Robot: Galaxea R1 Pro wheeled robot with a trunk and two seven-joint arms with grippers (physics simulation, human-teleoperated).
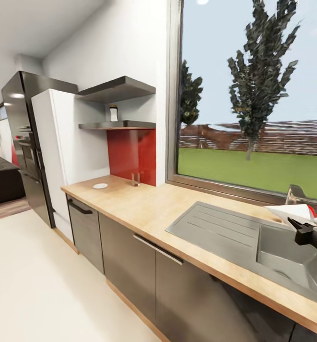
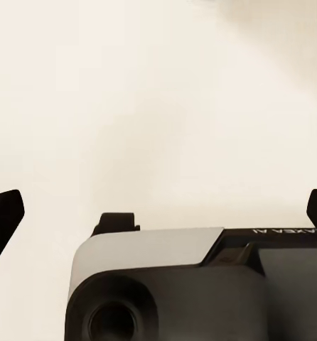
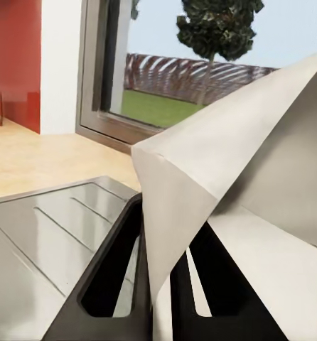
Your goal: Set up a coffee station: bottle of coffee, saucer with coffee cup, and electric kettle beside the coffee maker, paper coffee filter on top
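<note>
you had the paper filter [image 3: 229, 170] pinched in the right gripper [image 3: 165, 305], its fingers closed on the folded sheet, which stood up crumpled and wide in front of that wrist camera; in the head view the same pale sheet [image 1: 293, 211] sat at the far right, over the sink [image 1: 253, 237] set into the countertop [image 1: 144, 204]. the left gripper [image 2: 158, 213] pointed at a plain pale surface, its dark fingertips [image 2: 3, 213] spread wide apart and nothing between them. the coffee maker could not be picked out anywhere on the worktop, so the step called for finding it first, and turning the head before moving the arm looked wise. the filter seemed light and floppy, so slow travel and a steady wrist would have kept it from slipping or folding further. the saucer [image 1: 100, 185] lay at the far end of the counter near the red wall panel [image 1: 132, 154], and the coffee bottle [image 1: 113, 113] stood on the lower shelf [image 1: 118, 125] above it, both well apart from your arm. lowering the sheet flat over the machine's top, then opening gently, seemed the careful way.
</note>
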